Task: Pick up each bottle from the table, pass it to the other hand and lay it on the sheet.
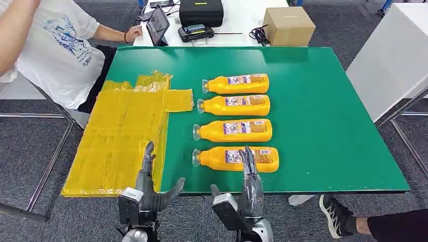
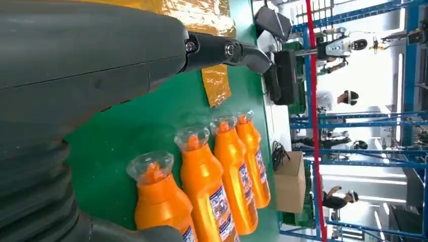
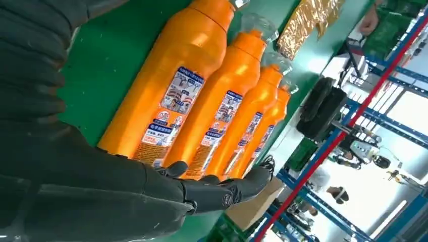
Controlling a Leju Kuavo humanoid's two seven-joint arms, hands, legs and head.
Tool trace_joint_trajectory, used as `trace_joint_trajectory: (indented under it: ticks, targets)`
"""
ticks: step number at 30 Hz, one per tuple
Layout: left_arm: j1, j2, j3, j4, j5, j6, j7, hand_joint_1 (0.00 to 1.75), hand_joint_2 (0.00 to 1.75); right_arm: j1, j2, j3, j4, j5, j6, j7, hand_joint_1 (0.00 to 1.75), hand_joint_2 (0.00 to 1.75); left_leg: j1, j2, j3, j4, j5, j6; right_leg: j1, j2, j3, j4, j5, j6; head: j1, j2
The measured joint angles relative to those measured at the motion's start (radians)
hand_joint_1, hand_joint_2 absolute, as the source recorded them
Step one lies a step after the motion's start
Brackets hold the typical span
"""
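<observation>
Several orange bottles with clear caps lie side by side on the green table (image 1: 323,101), caps pointing toward the yellow sheet (image 1: 121,136). The nearest bottle (image 1: 236,159) (image 3: 171,85) (image 2: 161,206) lies close to the front edge. My right hand (image 1: 249,184) (image 3: 101,191) hovers over its labelled end with fingers stretched out, holding nothing. My left hand (image 1: 146,189) (image 2: 101,55) is open at the front edge, its fingers over the sheet's near corner. The farther bottles (image 1: 233,130) (image 1: 234,105) (image 1: 236,83) lie untouched.
A person in a white shirt (image 1: 55,45) sits at the far left beside a tablet (image 1: 159,25). A black case (image 1: 201,11) and a cardboard box (image 1: 288,25) stand on the white table behind. A person's shoe (image 1: 334,214) is by the front right corner.
</observation>
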Motion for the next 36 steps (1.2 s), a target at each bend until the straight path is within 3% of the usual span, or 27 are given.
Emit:
trace_joint_trajectory:
  ticks: [7, 14, 19, 36]
  targets:
    - [-0.001, -0.001, 0.001, 0.002, 0.0, -0.001, 0.0, 0.0, 1.75, -0.002, -0.001, -0.003, 0.0, 0.039, -0.002, 0.015, 0.0, 1.75, 0.0, 0.0, 0.0, 0.0, 0.0, 0.0, 0.0, 0.0, 0.0, 0.0, 0.0, 0.0, 0.0, 0.0]
    - [-0.005, -0.001, 0.019, 0.003, -0.005, -0.001, 0.0, 0.0, 1.75, -0.036, -0.011, -0.015, -0.024, 0.228, 0.046, 0.133, 0.0, 1.75, 0.0, 0.0, 0.0, 0.0, 0.0, 0.0, 0.0, 0.0, 0.0, 0.0, 0.0, 0.0, 0.0, 0.0]
    - [-0.008, -0.001, 0.031, 0.016, -0.017, -0.013, 0.003, 0.0, 1.75, -0.066, -0.019, -0.022, -0.025, 0.324, 0.149, 0.25, 0.0, 1.75, 0.0, 0.0, 0.0, 0.0, 0.0, 0.0, 0.0, 0.0, 0.0, 0.0, 0.0, 0.0, 0.0, 0.0]
    - [-0.009, -0.01, 0.077, 0.045, -0.039, -0.032, 0.02, 0.0, 1.75, -0.084, -0.043, -0.025, 0.008, 0.415, 0.263, 0.417, 0.0, 1.75, 0.0, 0.0, 0.0, 0.0, 0.0, 0.0, 0.0, 0.0, 0.0, 0.0, 0.0, 0.0, 0.0, 0.0]
